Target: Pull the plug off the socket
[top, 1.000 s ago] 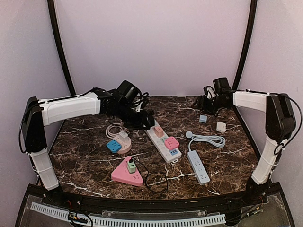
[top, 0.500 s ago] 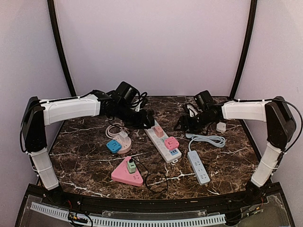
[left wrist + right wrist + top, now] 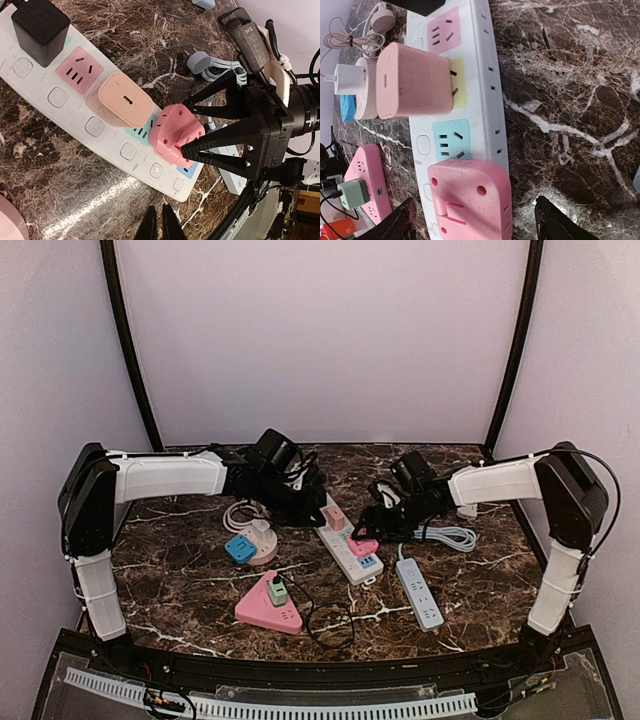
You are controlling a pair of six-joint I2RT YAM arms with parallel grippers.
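- Dark marble table (image 3: 180, 570), lilac walls behind.
- Pink plug (image 3: 176, 134): seated in white power strip (image 3: 60, 100), toward its 5 o'clock end, mid-table.
- Right gripper (image 3: 185, 126): jaws spread, straddling plug from 2 o'clock.
- Left gripper (image 3: 157, 210): closed, empty, near strip's 11 o'clock end.

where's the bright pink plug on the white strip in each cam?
Top external: pink plug just right of centre, on the white strip.
Left wrist: pink plug mid-frame, between the open fingers of the right gripper.
Right wrist: pink plug bottom centre.
Shared landmark: peach charger, plugged in next to it.
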